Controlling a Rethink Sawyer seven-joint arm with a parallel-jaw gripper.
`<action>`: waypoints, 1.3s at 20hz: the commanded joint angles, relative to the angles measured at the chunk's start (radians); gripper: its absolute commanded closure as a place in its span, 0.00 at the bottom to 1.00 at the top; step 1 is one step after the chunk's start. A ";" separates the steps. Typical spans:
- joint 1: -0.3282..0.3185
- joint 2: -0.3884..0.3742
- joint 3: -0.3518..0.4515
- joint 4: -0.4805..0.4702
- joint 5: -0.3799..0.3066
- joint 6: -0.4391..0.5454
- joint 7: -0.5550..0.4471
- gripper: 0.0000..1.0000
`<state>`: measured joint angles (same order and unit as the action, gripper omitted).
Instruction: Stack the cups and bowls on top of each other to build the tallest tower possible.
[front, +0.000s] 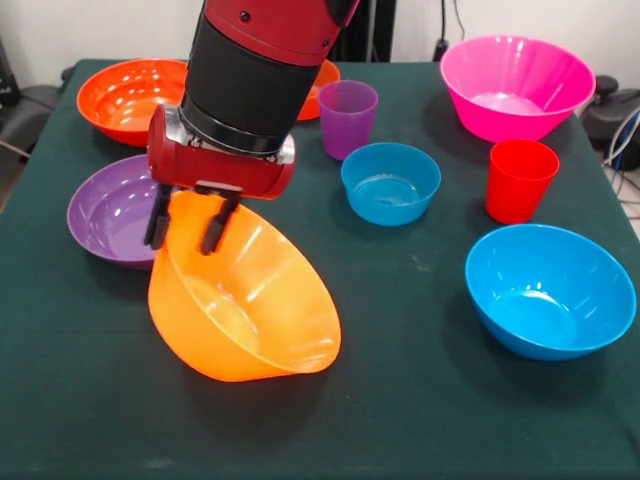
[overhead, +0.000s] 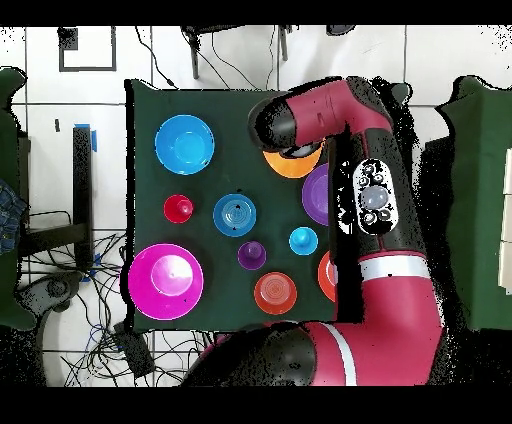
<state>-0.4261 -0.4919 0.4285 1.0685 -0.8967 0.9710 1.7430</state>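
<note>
The large orange bowl (front: 245, 305) is tipped on its side, with its mouth facing up and to the right and its lower wall at the tablecloth. My gripper (front: 186, 224) is open over its upper rim, one finger (front: 158, 218) outside and the other inside. In the overhead view the arm's wrist covers most of this orange bowl (overhead: 293, 165). The purple bowl (front: 108, 210) lies just left of it. The purple cup (front: 347, 115), small blue bowl (front: 390, 182), red cup (front: 520, 178), pink bowl (front: 515, 85) and large blue bowl (front: 550, 290) stand apart. No tower shows.
A red-orange bowl (front: 130, 95) sits at the far left, and a small orange bowl (front: 322, 85) peeks out behind the arm. The light blue cup (overhead: 303, 240) shows only from overhead. All lie on a dark green tablecloth (front: 400, 400). Cables cover the floor around the table.
</note>
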 joint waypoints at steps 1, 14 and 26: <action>0.016 0.084 0.014 0.020 0.038 -0.021 -0.053 1.00; 0.029 0.094 -0.009 0.015 0.067 0.008 -0.051 1.00; 0.100 0.051 -0.153 0.067 0.237 0.008 0.409 1.00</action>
<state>-0.3867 -0.4963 0.3321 1.0438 -0.7149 0.9710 1.8262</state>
